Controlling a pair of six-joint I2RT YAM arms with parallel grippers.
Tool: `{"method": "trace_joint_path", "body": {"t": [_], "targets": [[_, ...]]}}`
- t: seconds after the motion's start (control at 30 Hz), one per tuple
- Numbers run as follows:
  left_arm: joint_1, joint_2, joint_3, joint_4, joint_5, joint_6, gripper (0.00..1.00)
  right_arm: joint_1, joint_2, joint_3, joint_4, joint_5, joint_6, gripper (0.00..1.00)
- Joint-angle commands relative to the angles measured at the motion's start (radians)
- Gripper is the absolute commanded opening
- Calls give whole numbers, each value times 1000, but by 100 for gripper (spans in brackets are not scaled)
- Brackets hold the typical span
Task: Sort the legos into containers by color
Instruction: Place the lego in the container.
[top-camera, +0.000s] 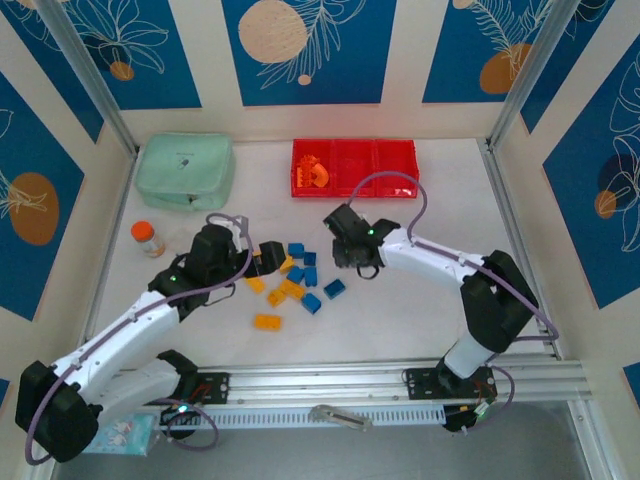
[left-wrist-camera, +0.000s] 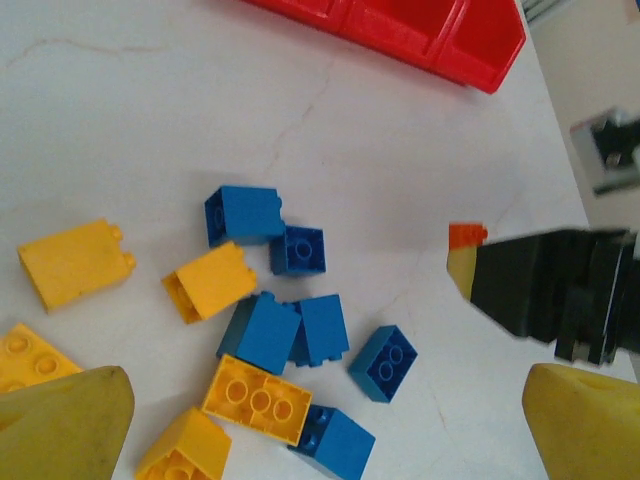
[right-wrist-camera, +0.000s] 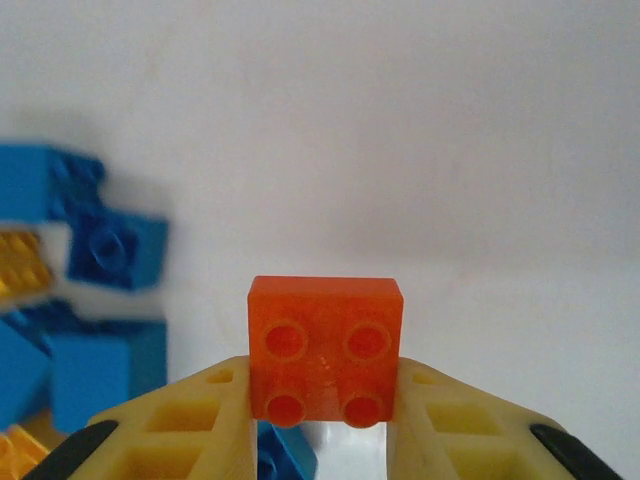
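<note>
Right gripper (right-wrist-camera: 325, 400) clamps an orange lego (right-wrist-camera: 325, 345).
Left wrist view: left gripper (left-wrist-camera: 325, 430) spread wide above blue and yellow legos (left-wrist-camera: 270, 330) on the bench (left-wrist-camera: 120, 120). From the top, the red containers (top-camera: 395, 160) sit at the far side, orange bricks (top-camera: 313, 173) in their left end.

One brick (right-wrist-camera: 325, 345) sits clamped between the fingers of the right gripper (top-camera: 348, 258). The loose legos (top-camera: 298, 282) lie on the counter (top-camera: 400, 315) just left of that gripper, between it and the left gripper (top-camera: 262, 256). The containers (top-camera: 392, 170) stand beyond the right gripper, with several bricks (top-camera: 313, 173) in their left compartment. The pouch (top-camera: 186, 170) lies beyond and left of the left gripper, and the bottle (top-camera: 148, 238) lies to its left.
</note>
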Motion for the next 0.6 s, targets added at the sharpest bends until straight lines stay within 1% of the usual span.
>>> {"method": "trace_joint_path", "body": {"t": [0.0, 0.13, 0.23, 0.3, 0.4, 0.5, 0.57], "targets": [[42, 43, 45, -9, 3, 41, 99, -38, 91, 107, 78, -24, -134, 31], [92, 99, 71, 21, 31, 37, 99, -73, 218, 252, 148, -47, -215, 32], [122, 141, 86, 43, 36, 40, 99, -110, 325, 381, 171, -86, -256, 32], [140, 166, 100, 50, 38, 36, 99, -129, 388, 465, 186, -88, -301, 32], [153, 192, 118, 65, 41, 50, 99, -151, 480, 595, 198, -106, -350, 32], [163, 214, 127, 63, 33, 58, 99, -169, 589, 749, 182, -89, -391, 32], [169, 221, 126, 65, 27, 63, 99, -184, 646, 832, 180, -100, -398, 32]]}}
